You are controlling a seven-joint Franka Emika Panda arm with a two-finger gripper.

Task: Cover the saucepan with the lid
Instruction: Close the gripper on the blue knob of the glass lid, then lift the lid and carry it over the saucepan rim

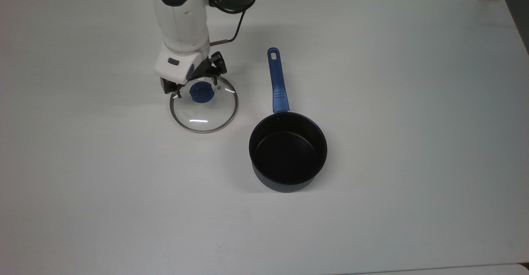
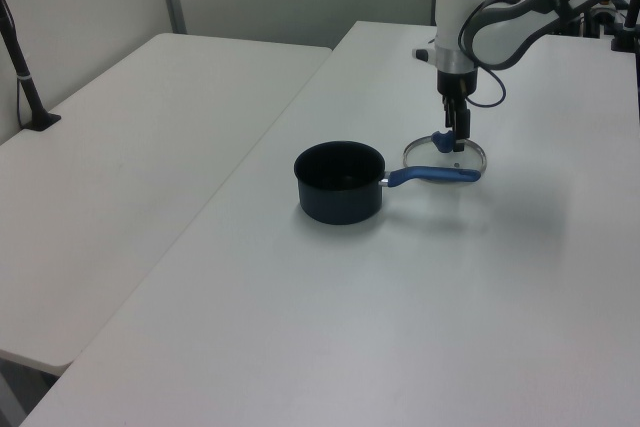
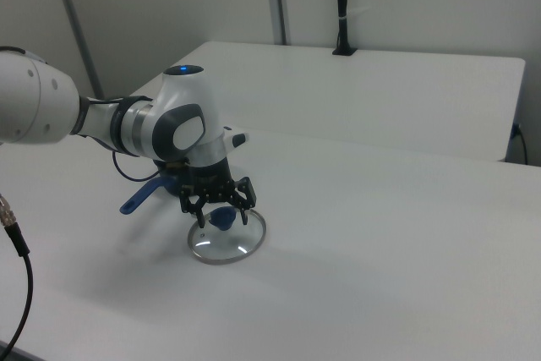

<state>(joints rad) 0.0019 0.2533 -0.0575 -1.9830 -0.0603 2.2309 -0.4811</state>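
The lid lies flat on the white worktop, its blue knob between the jaws, which stand apart on either side. The gripper hangs directly above it. Farther off, well apart from the jaws, sits the saucepan, uncovered.

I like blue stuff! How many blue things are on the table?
2. The blue knob sits at the centre of the glass lid, under the open pincer. The blue handle sticks out from the saucepan, towards the top view's top.

Lab: white tables; partition panels
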